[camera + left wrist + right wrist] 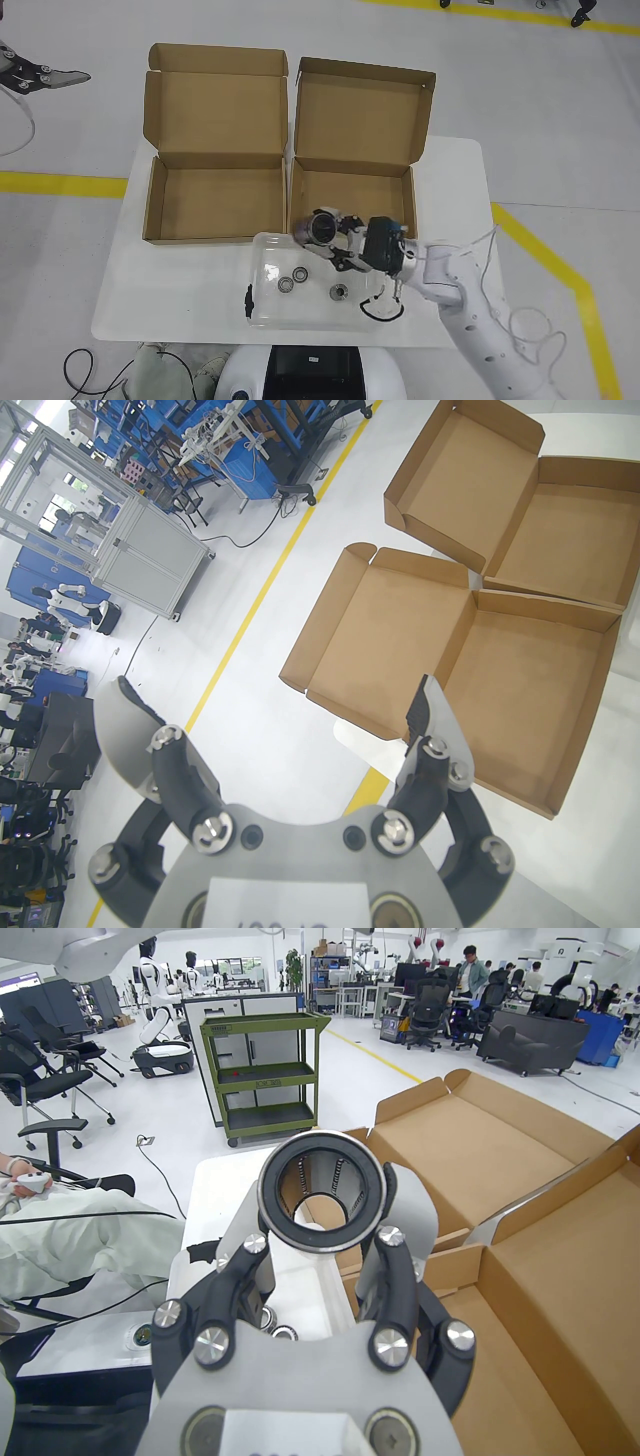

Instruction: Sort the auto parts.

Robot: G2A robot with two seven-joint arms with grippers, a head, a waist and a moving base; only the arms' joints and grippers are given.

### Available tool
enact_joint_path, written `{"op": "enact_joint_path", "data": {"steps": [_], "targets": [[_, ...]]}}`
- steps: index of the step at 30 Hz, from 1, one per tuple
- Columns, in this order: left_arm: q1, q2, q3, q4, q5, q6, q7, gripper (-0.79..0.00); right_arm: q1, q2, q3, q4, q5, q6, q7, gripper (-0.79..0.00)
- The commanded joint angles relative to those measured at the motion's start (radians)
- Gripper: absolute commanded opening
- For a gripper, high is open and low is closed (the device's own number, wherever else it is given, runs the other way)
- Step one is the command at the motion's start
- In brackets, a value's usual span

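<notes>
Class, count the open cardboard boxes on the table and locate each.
2. The first box lies on the table's left part; the second box lies next to it on the right, beyond the clear tray. None looks hidden.

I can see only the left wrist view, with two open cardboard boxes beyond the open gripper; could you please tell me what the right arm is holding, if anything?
Observer: The right gripper is shut on a linear bearing. It holds the bearing above the far edge of the clear tray, just short of the box on the robot's right.
Operator: Thank you. Are there any parts lying in that tray?
Observer: Yes, three small round bearings lie in it, two side by side left of the tray's middle and the other apart from them, below the gripper.
</notes>
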Motion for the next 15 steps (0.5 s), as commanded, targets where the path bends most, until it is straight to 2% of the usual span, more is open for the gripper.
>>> {"op": "enact_joint_path", "data": {"steps": [1, 9, 15], "targets": [[0.0, 0.0, 0.0, 0.0, 0.0, 0.0, 0.0, 0.0, 0.009, 0.0, 0.0, -0.006, 0.009, -0.002, -0.01, -0.785], [0.0, 0.0, 0.0, 0.0, 0.0, 0.0, 0.0, 0.0, 0.044, -0.003, 0.006, -0.035, 0.017, 0.017, -0.07, -0.785], [0.0, 0.0, 0.0, 0.0, 0.0, 0.0, 0.0, 0.0, 0.053, -0.006, 0.002, -0.098, -0.021, 0.078, -0.09, -0.785]]}}
